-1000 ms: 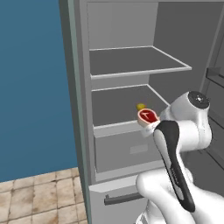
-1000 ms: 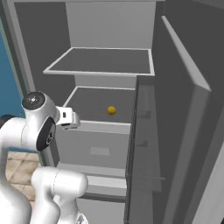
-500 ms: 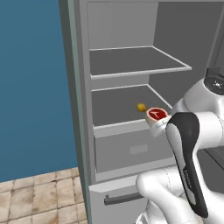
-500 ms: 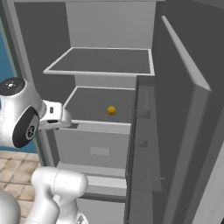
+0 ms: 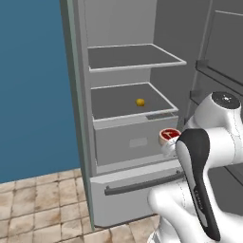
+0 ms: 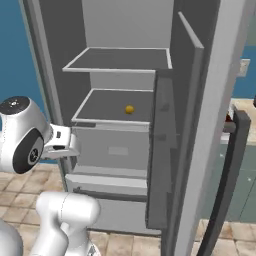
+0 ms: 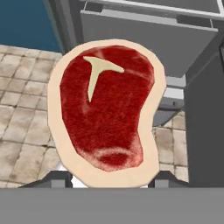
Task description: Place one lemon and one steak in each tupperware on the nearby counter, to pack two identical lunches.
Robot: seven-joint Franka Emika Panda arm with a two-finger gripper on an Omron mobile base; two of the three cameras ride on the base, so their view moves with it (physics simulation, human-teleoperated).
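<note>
My gripper (image 7: 111,179) is shut on the steak (image 7: 107,109), a red slab with a pale fat rim that faces the hand camera. In the left base view the steak (image 5: 169,136) hangs at the gripper (image 5: 167,143), just in front of the open fridge's drawer. One lemon (image 5: 140,102) lies on the lower fridge shelf, behind and above the steak, and the lemon (image 6: 129,109) also shows from the right. The hand (image 6: 64,143) is left of the drawer there. A strip of the beige counter (image 6: 243,106) shows at far right. The tupperware is out of view.
The fridge stands open, with an upper shelf (image 5: 133,57), a grey drawer (image 5: 133,140) and a lower drawer handle (image 5: 142,182). Its open door (image 6: 172,130) juts out on the right, close to the arm. Tiled floor (image 5: 38,204) lies to the left.
The gripper has drawn the steak back off the lower shelf to in front of the drawer. The whole picture has shifted a little, so the camera has moved. The lemon stays put.
</note>
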